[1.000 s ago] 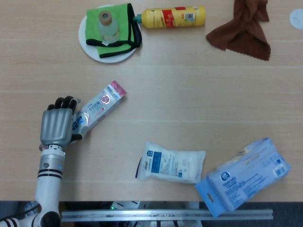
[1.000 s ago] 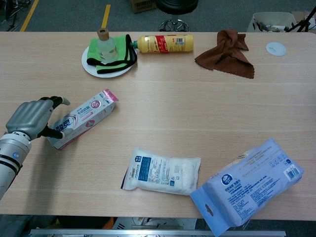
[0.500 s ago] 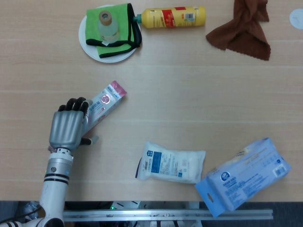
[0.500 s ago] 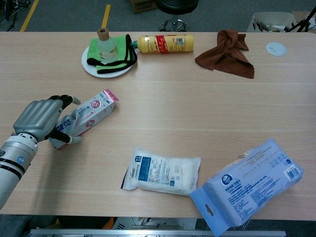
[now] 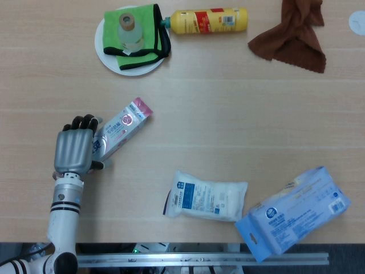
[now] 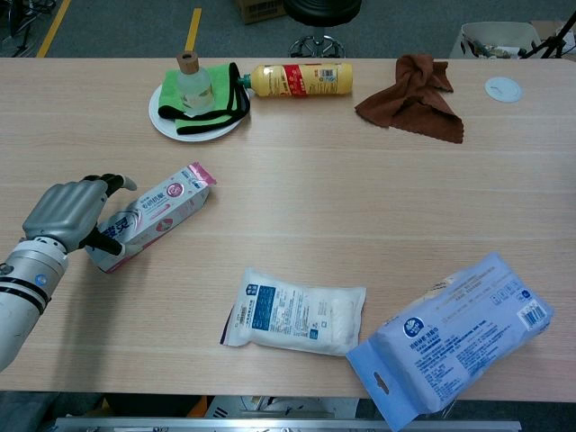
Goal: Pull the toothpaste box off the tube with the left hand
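Left hand (image 5: 74, 151): fingers open around the near end of the toothpaste box (image 5: 118, 132).
Advice: a firm grip, drawn toward 7 o'clock.

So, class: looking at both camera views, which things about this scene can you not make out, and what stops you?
- Tube inside the toothpaste box: hidden by the carton, both views.
- Near end of the box: covered by the left hand, head view.
- Right hand: in neither view.
- White disc: cut by the right edge, head view.
- Yellow bottle label: too small.
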### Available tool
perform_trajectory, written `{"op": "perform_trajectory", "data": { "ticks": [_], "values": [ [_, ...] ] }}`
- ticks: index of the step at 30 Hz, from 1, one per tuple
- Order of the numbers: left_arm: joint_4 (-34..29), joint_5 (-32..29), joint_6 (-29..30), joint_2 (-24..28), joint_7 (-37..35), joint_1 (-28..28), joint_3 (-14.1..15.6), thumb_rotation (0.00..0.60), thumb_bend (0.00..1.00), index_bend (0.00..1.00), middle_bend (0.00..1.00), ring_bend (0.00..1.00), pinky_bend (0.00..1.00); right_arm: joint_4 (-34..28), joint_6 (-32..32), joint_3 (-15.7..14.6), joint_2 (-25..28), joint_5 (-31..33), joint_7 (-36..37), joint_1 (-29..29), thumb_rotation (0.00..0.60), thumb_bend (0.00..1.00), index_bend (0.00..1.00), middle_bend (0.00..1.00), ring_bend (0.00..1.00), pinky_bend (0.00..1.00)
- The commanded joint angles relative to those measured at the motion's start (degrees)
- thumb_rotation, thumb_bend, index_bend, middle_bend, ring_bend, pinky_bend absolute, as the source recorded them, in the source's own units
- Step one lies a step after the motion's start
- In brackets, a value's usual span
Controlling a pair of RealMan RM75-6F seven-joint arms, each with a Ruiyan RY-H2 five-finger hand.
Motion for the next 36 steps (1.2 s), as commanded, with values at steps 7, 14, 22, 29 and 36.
{"op": "perform_trajectory", "data": {
  "ticks": [7,14,22,29,36],
  "values": [
    [1.5,-1.1,-0.3,-0.5,-0.8,-0.3,-0.3,0.518,0.06,0.20,0.19,0.19,0.29,0.4,-0.2,-0.1,-0.2,0.2,0.3,-0.1,0.600,0.08,0.39,0.34,0.26,0.34],
    [2.5,-2.6,-0.9,-0.7,-0.9,-0.6,-0.5,0.545,0.06,0.21,0.23,0.23,0.31,0.6,-0.4,-0.2,-0.2,0.3,0.5,-0.2,0.600,0.08,0.39,0.34,0.26,0.34],
    [3.1,-2.9,-1.1,-1.1,-1.9,-0.7,-0.5,0.600,0.06,0.30,0.38,0.36,0.41,0.7,-0.6,-0.3,-0.3,0.4,0.6,-0.2,0.600,0.08,0.39,0.34,0.26,0.34],
    [3.5,-2.5,-0.9,-1.3,-3.0,-0.7,-0.4,0.600,0.06,0.36,0.45,0.42,0.46,0.9,-0.8,-0.3,-0.4,0.5,0.8,-0.3,0.600,0.08,0.39,0.34,0.26,0.34],
    [2.5,0.0,0.4,-0.7,-3.8,-0.6,0.3,0.600,0.06,0.40,0.50,0.45,0.49,1.1,-1.0,-0.4,-0.6,0.5,1.0,-0.2,0.600,0.08,0.39,0.34,0.26,0.34]
  ]
}}
